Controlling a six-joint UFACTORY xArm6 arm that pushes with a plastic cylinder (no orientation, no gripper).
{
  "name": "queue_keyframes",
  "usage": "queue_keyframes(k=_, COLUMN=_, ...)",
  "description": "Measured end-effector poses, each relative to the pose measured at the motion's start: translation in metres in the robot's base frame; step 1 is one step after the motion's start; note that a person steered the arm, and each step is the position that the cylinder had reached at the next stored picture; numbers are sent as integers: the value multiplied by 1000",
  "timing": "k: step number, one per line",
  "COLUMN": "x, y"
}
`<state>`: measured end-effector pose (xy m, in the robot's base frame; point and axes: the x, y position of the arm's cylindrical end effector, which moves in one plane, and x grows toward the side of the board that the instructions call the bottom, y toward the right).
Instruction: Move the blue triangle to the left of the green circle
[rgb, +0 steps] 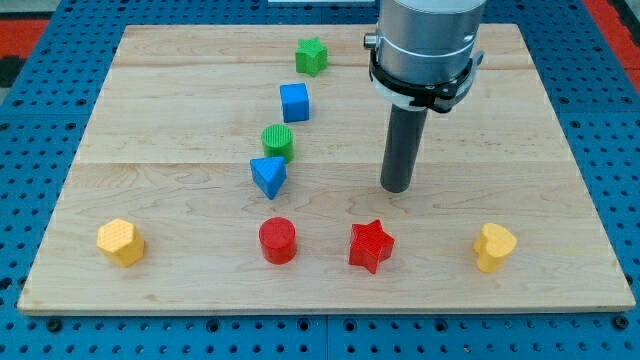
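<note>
The blue triangle (268, 176) lies near the board's middle, just below and slightly left of the green circle (278, 141), touching or nearly touching it. My tip (397, 187) rests on the board well to the right of both, about level with the blue triangle, and touches no block.
A blue cube (294, 102) and a green star (312, 56) lie above the green circle. Along the view's bottom sit a yellow hexagon (121, 241), a red circle (277, 240), a red star (371, 245) and a yellow block (494, 247). The wooden board (150, 120) has edges all round.
</note>
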<state>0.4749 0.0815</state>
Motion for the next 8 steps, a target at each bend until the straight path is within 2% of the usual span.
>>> queue_keyframes(k=6, x=-12, y=-2)
queue_keyframes(k=7, x=-64, y=-2)
queue_keyframes(k=8, x=-42, y=-56)
